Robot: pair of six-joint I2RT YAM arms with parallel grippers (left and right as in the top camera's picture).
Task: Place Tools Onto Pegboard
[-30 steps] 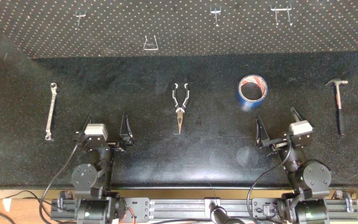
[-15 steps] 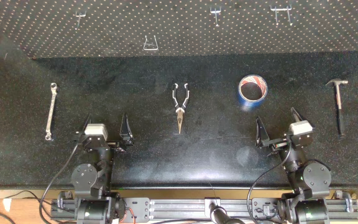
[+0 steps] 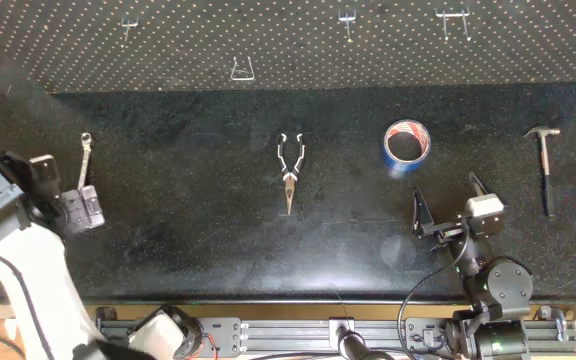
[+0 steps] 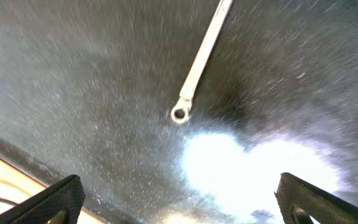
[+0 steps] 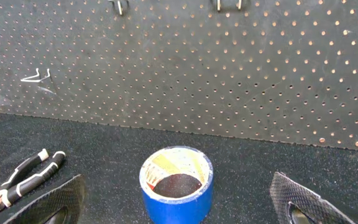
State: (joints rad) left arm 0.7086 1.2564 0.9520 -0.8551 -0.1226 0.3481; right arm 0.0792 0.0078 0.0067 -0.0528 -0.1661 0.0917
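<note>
Black speckled mat (image 3: 218, 240) with a pale wooden edge (image 4: 5, 180).
The mat lies flat beneath both claws, spreading ahead of the right claw (image 3: 444, 190) and out to either side of it. Under the left claw (image 4: 179, 208), a bright patch of glare (image 4: 229, 165) sits on the mat just ahead of the fingers. The wooden edge borders the mat behind that claw, close beside one finger.

Slim silver wrench (image 3: 86, 150): near end was hidden under left gripper (image 3: 80, 208) | far end cropped, left wrist view | white-handled pliers (image 5: 22, 179): tips cropped, right wrist view
</note>
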